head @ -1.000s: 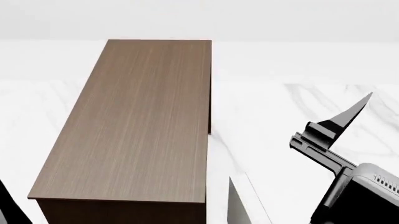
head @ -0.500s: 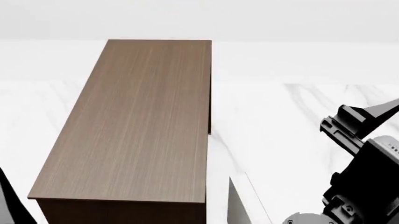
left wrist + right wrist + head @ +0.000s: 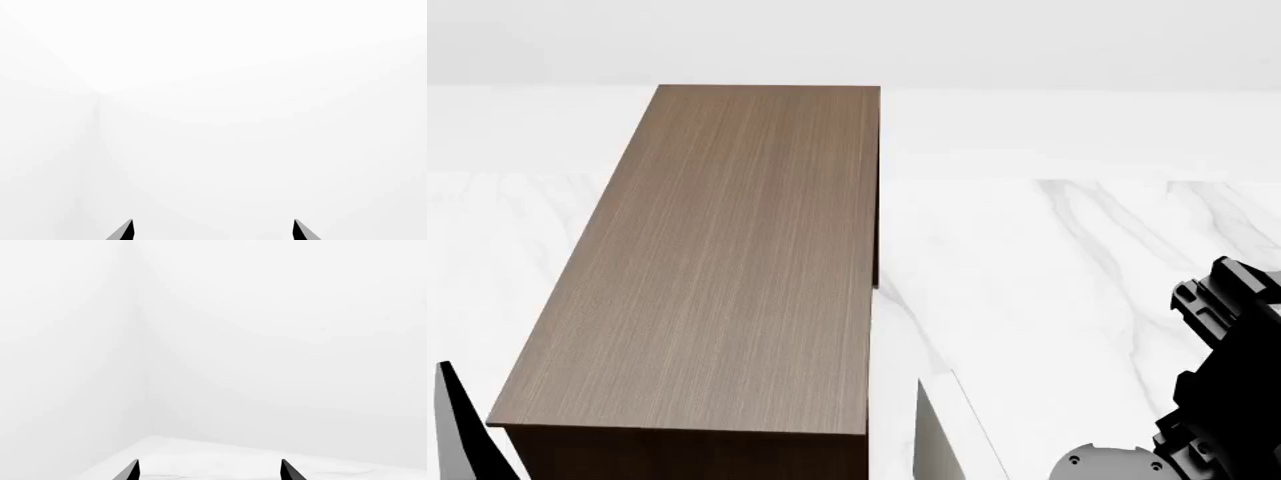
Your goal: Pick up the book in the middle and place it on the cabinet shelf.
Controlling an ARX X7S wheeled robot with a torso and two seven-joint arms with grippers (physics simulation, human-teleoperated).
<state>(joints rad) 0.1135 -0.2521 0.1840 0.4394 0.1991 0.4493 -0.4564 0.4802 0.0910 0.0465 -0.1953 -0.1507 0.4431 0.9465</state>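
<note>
Right pincer [image 3: 210, 471]: tips spread, empty; withdrawn toward 4 o'clock since a second before. Left pincer [image 3: 212, 231]: likewise apart. Book: not visible. Cabinet shelf [image 3: 721, 270]: bare, 10 o'clock; placement pending

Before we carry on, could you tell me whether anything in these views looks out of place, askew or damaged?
Nothing stands out. The brown wood-grain cabinet stands square and intact with its top bare, on the marble-patterned floor. Both the left gripper and the right gripper are open with nothing between the fingertips, facing plain white walls. No book is in view.
</note>
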